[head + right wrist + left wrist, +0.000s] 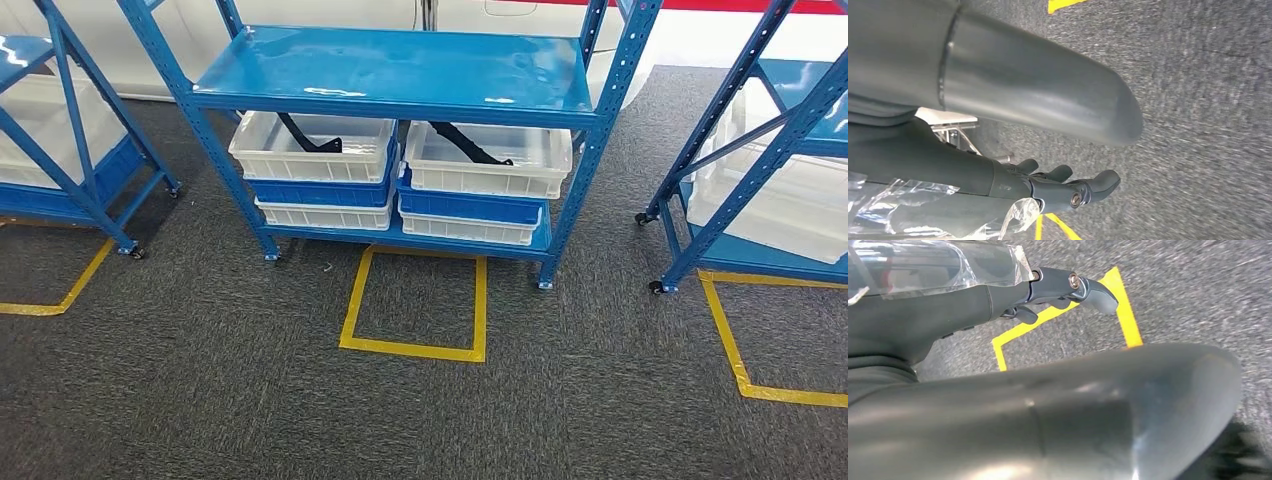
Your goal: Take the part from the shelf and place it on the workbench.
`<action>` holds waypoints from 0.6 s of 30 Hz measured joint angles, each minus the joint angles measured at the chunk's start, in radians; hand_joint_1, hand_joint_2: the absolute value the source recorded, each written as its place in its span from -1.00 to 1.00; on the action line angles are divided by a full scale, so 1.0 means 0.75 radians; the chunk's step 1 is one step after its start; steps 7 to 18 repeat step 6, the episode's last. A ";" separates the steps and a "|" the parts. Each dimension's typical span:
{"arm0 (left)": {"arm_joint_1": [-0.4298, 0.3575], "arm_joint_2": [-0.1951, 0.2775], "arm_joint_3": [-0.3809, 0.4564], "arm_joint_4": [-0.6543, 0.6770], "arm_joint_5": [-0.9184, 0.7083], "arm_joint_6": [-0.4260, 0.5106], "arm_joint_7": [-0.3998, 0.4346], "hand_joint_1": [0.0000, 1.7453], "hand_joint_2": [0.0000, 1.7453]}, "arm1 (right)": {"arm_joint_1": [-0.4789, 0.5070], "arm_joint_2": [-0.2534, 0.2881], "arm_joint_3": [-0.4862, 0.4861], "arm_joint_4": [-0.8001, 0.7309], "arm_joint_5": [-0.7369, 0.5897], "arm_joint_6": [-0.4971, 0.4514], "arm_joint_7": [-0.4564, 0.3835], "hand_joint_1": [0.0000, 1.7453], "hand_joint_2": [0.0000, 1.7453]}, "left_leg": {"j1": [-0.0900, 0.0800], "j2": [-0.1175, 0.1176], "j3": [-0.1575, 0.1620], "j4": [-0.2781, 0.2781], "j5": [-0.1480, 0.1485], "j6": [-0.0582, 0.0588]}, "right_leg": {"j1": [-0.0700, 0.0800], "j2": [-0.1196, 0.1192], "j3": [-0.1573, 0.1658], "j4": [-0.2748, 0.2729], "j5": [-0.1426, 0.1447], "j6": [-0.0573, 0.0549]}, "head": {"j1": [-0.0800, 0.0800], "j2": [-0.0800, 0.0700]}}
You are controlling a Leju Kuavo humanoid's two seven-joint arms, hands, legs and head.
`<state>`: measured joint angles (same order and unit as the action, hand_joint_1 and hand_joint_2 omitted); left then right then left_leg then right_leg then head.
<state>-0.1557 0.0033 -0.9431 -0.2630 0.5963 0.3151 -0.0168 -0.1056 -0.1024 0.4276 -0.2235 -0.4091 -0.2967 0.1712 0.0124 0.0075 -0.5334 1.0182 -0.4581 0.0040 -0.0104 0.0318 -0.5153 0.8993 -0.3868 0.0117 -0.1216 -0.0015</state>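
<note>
Grey carpet (pixel 200 400) lies closest to the head camera, with a square of yellow tape (pixel 415 348) marked on it. Both arms hang down at the robot's sides, so each wrist camera looks along its hand toward that floor.

Left hand (pixel 1068 290): dark fingers reach out loosely over the carpet and a corner of tape, apart and holding nothing. Right hand (pixel 1068 185): the same pose — fingers slack, lightly bent, separated, nothing between them.

Well ahead of both hands, beyond the tape square, stands a blue shelf (pixel 400 75). Under its top board sit two stacks of bins, side by side. Each stack is topped by an open white bin, and a dark part lies in each.

- Left part (pixel 308 138), in the left bin (pixel 312 150): forward of the left hand, its long axis slanting from the bin's back wall toward its right front.
- Right part (pixel 470 145), in the right bin (pixel 490 160): forward of the right hand, a long strip running on a similar slant, from back left to front right.

Judging from this, each hand is nearer the part on its own side, and neither is close — the robot likely has to approach the shelf, then raise an arm forward under the top board to reach into a bin. No workbench is visible.
</note>
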 joint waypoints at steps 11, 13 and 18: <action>-0.002 -0.002 -0.013 0.000 0.005 0.000 0.014 -1.00 1.00 | 0.003 -0.002 0.016 0.000 0.001 -0.001 0.014 -1.00 1.00 | 0.000 -0.010 0.066 -0.168 0.064 0.023 | 0.013 0.012 -0.012 0.009 -0.009 -0.027 | 0.008 0.000; -0.002 -0.002 -0.013 0.000 0.005 0.000 0.014 -1.00 1.00 | 0.003 -0.002 0.016 0.000 0.001 -0.001 0.014 -1.00 1.00 | 0.000 -0.010 0.066 -0.168 0.064 0.023 | 0.013 0.012 -0.012 0.009 -0.009 -0.027 | 0.008 0.000; -0.002 -0.002 -0.013 0.000 0.005 0.000 0.014 -1.00 1.00 | 0.003 -0.002 0.016 0.000 0.001 -0.001 0.014 -1.00 1.00 | 0.000 -0.010 0.066 -0.168 0.064 0.023 | 0.013 0.012 -0.012 0.009 -0.009 -0.027 | 0.008 0.000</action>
